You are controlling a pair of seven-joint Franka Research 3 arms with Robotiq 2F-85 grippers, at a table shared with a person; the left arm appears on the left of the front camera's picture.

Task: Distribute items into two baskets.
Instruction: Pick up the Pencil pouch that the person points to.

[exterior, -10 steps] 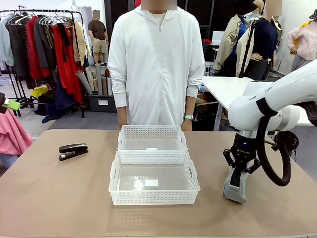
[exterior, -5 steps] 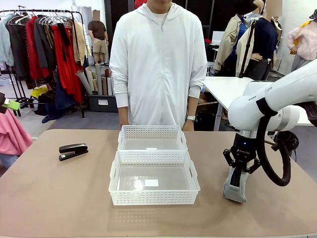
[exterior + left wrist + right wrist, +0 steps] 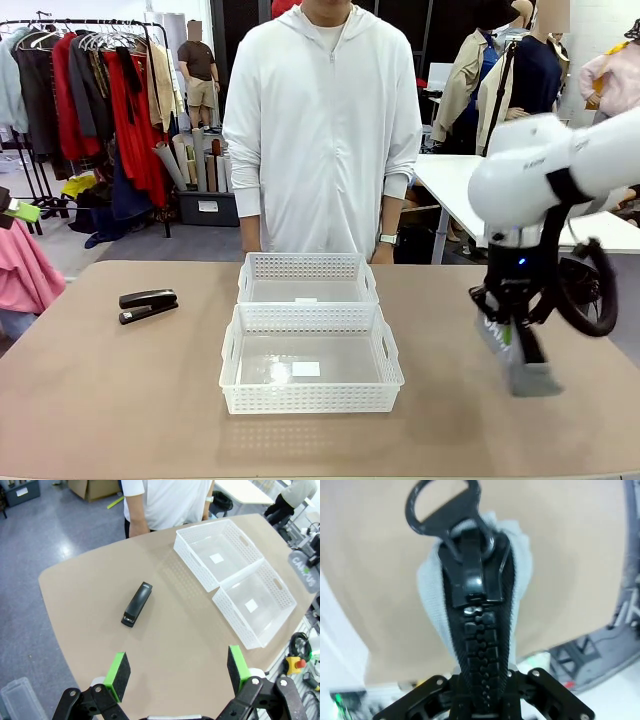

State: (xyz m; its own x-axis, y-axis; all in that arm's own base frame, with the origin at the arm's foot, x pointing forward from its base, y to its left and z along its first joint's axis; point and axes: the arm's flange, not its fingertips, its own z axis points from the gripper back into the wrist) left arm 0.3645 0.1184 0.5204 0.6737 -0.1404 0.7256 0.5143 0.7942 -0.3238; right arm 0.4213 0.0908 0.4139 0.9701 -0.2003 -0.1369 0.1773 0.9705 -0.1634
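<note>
Gripping the grey pouch (image 3: 524,368) by its zip edge with my right claw (image 3: 505,322), jaws clamped tight on it. From the front it hangs tilted below the fingers, out to the right of the near basket (image 3: 310,396) and well apart from it. That whole arm is smeared, so I can't read any lettering there, and I honestly can't tell if the pouch's lower corner touches the table (image 3: 100,400) or floats just above it

My right wrist cam is almost all black zipper (image 3: 474,630), with the ring pull (image 3: 442,505) sticking up and grey cloth on both sides. It's soft and out of focus, and my green pads are buried behind the pouch

My left claw (image 3: 177,666) is spread wide with nothing in it, hanging above the table. Below it the black stapler (image 3: 137,604) lies flat on the bare top, off to the left of both baskets. The far basket (image 3: 192,566) sits touching the near one, closer to the person (image 3: 320,130) in white. Neither basket has anything in it. At that picture's right edge the pouch gets cut off, so its white print reads only in part
</note>
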